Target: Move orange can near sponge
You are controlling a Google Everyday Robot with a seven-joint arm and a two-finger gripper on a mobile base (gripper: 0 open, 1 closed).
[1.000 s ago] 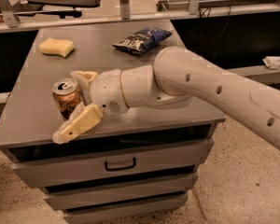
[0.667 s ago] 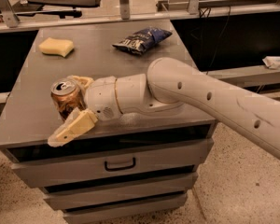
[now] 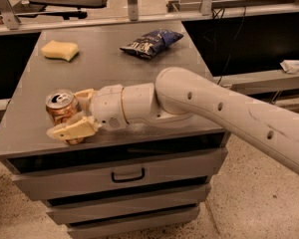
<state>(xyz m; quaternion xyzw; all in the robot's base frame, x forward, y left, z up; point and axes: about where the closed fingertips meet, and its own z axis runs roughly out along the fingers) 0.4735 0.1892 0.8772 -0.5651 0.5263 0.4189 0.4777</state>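
I have the gripper [image 3: 65,113] at the lower left of the frame, low over the front left part of the grey tabletop [image 3: 139,73]. Its pale fingers [image 3: 72,129] sit on either side of the orange can [image 3: 61,107], one crossing in front of the lower body and the other tucked behind on the right. They look closed against it, so I read this as a hold on the can. The can stands upright with its silver top towards the camera, close to the front edge. I cannot tell whether its base rests on the surface, because the front finger covers most of it.

The white arm [image 3: 229,113] comes in from the right edge of the frame and runs leftwards across the front of the tabletop to the wrist.

The sponge [image 3: 60,50] lies flat in the upper left of the frame, at the far left of the tabletop. It is well apart from the can, with bare grey surface between them. A dark blue chip bag [image 3: 150,42] lies at the upper centre, near the far edge and to the right of the sponge.

Below the tabletop, in the lower centre of the frame, I see stacked drawers [image 3: 127,174], the top one with a dark handle. On a shelf at the right edge lies a pale crumpled cloth [image 3: 295,66].
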